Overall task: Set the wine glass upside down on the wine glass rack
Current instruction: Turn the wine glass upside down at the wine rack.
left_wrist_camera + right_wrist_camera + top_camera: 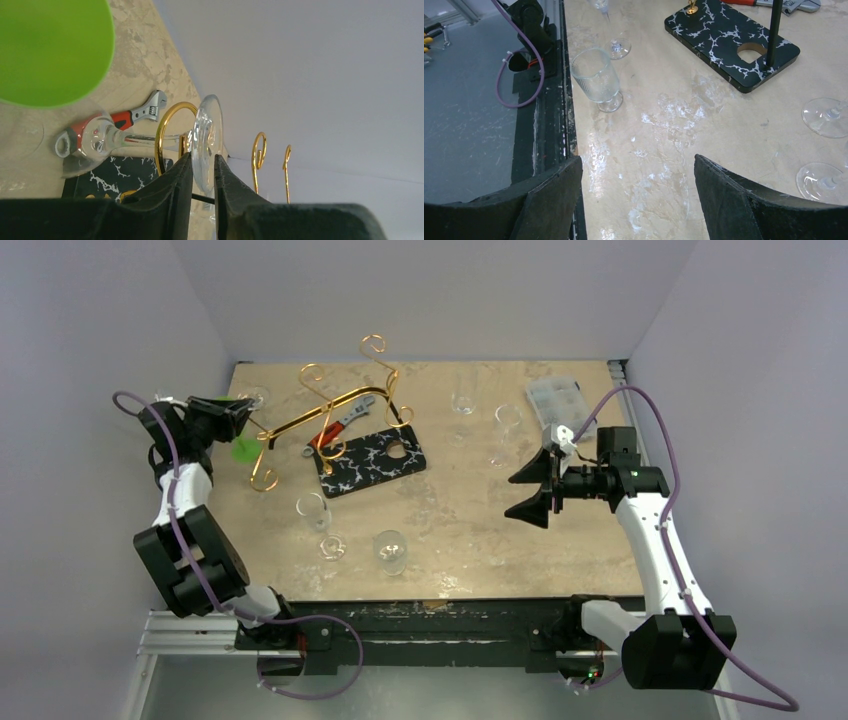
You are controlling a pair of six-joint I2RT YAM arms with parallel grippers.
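Left gripper upper left at table edge, wall close; fingers narrowly flanking wine glass foot, grip unclear; right gripper mid-right, spread wide, empty.

The beige table before me carried a black veined board, a wrench, a clear box, a tumbler and stemmed glasses standing well apart.

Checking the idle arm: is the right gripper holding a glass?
No, the right gripper has its jaws wide apart above the table, with nothing between them.
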